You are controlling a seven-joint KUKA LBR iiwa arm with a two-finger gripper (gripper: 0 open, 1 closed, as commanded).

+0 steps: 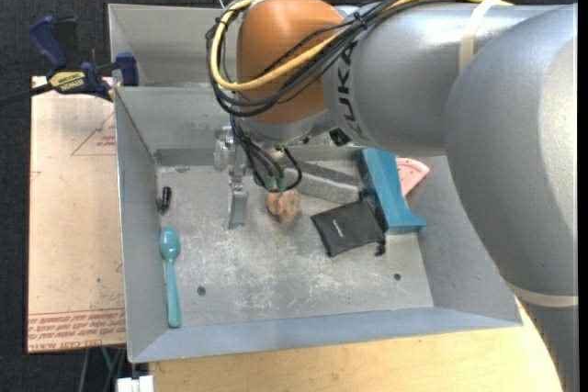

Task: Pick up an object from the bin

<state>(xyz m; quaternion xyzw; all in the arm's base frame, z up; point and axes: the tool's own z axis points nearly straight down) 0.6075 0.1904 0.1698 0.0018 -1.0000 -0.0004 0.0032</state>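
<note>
We see the two-finger gripper (260,209) down low in the grey metal bin (303,289), under the arm's rounded orange wrist cover (280,60) and its loops of yellow and black cable (276,162).

Our landmark is the thing nearest the tool, a small brown lumpy object (285,207) with a rough surface, which lies on the bin floor.

- **Tool:** One grey metal finger (237,205) stands upright to the left of the lump, with its tip at the floor. The other finger is mostly behind the cables just above the lump. The gap between the two looks wide to us, and nothing sits in it.
- **Lump and tool:** The lump lies at the right edge of that gap. We cannot tell whether the hidden finger touches it.
- **Right of the lump:** A flat black square pad (344,229) lies near it, tilted on the floor. A long teal rectangular block (390,188) rests against the pad's far side. A pale pink rounded flat piece (415,174) shows beyond the block.
- **Above and right of the lump:** A flat grey strip (322,182) lies close by.
- **Left of the lump:** A small black cylinder (164,197) lies well apart from it, past the visible finger.
- **Below and left of the lump:** A teal plastic spoon (170,275) lies lengthwise with its bowl end toward the cylinder.
</note>
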